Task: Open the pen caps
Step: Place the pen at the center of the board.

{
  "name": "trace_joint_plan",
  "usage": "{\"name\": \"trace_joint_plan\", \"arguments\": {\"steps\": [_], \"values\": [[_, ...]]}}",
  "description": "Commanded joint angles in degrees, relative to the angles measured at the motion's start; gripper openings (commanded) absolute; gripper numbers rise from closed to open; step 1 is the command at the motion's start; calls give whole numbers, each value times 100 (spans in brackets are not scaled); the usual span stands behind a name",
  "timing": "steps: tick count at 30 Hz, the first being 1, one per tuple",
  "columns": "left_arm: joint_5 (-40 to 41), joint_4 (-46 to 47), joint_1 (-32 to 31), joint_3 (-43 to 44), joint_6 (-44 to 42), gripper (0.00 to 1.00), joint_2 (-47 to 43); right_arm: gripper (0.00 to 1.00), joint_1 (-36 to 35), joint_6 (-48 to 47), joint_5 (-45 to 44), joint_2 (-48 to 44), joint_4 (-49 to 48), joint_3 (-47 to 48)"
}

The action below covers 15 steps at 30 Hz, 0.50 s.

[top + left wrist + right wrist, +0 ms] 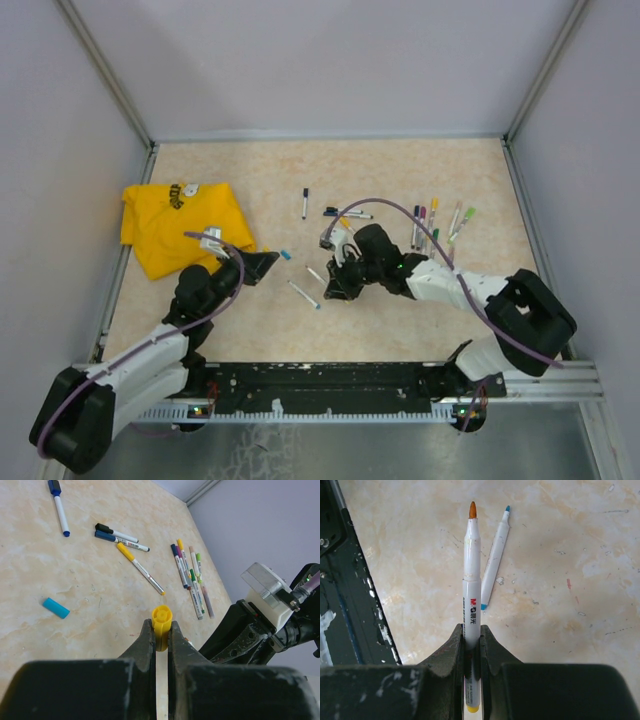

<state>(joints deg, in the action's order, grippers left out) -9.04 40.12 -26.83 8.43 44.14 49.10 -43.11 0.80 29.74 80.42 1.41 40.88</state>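
Observation:
My left gripper (161,629) is shut on a stubby yellow pen cap (162,615), held well above the table; in the top view it (262,266) sits left of centre. My right gripper (471,631) is shut on an uncapped whitish pen (471,570) whose orange tip points away from me; in the top view it (336,282) faces the left gripper. A cyan cap (55,608) lies loose on the table. An uncapped blue-tipped pen (495,555) lies beside the held pen. Capped pens lie further back: a yellow-capped one (140,567), a black and blue pair (117,534), and a row of several (190,575).
A yellow cloth (180,225) lies at the left of the table. A single blue-capped pen (305,203) lies at the back centre. The right arm (260,625) fills the right of the left wrist view. Grey walls (320,60) enclose the table.

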Motion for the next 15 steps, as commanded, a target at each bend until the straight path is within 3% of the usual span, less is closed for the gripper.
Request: {"name": "trace_joint_plan", "arguments": {"steps": [1,10,15], "values": [[-106,274,43,-52,88,0,92,0,-214,96,-496,153,-149,187],[-201,468,40,19,270,0,611,0,-430,335,-1800,777,-130,616],[-285,502,45,108,319,0,922,0,-485,415,-2069,1045,-94,797]]}}
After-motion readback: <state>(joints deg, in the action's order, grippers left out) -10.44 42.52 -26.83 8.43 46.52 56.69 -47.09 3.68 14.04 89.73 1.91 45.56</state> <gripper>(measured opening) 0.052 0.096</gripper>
